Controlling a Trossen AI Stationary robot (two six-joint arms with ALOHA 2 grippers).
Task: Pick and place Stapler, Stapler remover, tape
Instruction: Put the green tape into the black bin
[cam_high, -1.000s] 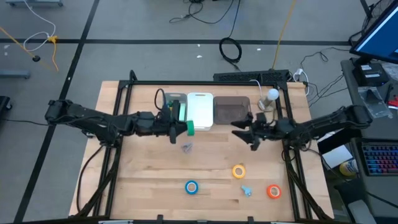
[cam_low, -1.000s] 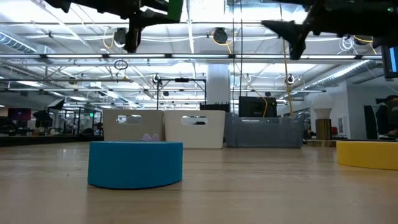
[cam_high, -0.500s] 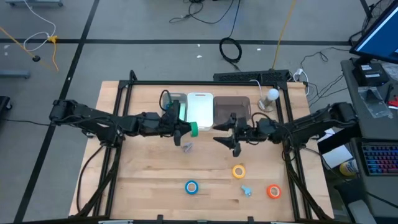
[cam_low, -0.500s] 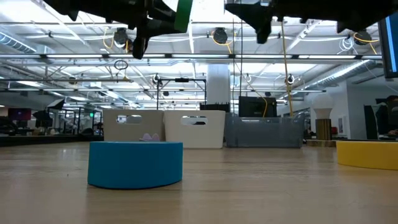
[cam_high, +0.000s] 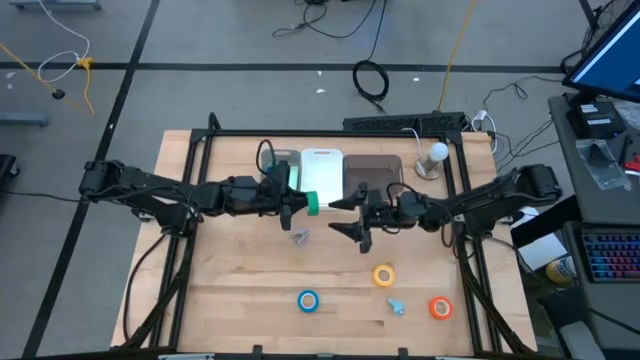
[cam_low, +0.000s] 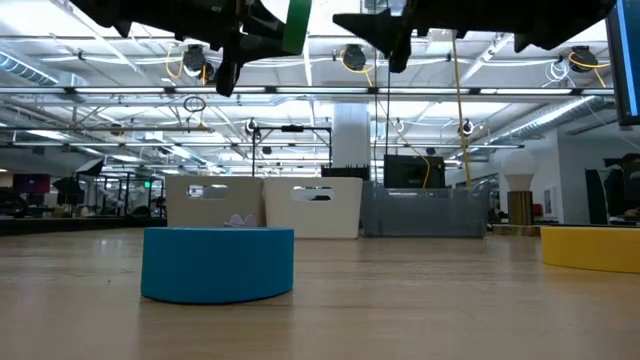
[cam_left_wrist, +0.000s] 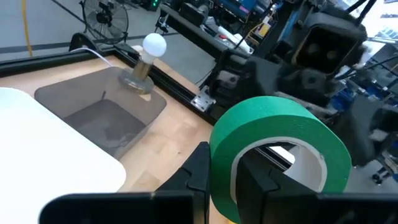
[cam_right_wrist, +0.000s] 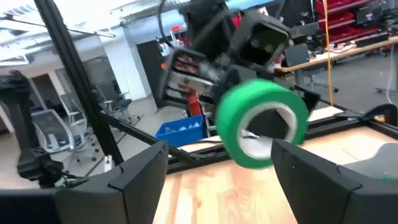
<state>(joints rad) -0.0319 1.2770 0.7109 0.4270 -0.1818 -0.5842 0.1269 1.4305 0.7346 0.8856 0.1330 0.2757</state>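
Green tape (cam_high: 311, 206), a smooth ring with a pale core, hangs above the wooden worktop (cam_high: 230, 280) just in front of the white bin (cam_high: 321, 178), pinched in the left gripper (cam_high: 303, 207), whose fingers are nearly closed through its hole. The right gripper (cam_high: 342, 217) has slid in from the dark bin's (cam_high: 375, 175) far side to face the roll; its fingers have spread wide and hold nothing. Blue (cam_high: 308, 300), yellow (cam_high: 384, 275) and orange (cam_high: 440, 308) rolls lie well in front of the white bin.
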